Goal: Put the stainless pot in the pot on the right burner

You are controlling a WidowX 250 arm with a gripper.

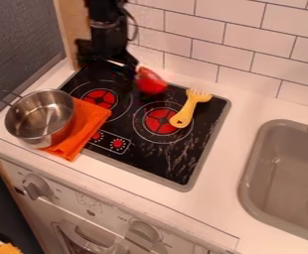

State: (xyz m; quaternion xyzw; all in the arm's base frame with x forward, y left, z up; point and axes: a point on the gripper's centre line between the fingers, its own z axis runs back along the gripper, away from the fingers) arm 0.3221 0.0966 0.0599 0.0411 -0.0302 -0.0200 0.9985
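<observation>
Left of the black stovetop, on a folded orange cloth, sits the round silver stainless pot: 0 of 1 placements done, the transfer remaining. Whether the black gripper is clenched cannot be told.

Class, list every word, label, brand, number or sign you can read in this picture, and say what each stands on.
No text reads clearly enough to quote.
Oven front: small marks around the left oven knob and right oven knob, too small to read.
Cooktop: tick marks circle the small red dials; no legible wording.
</observation>
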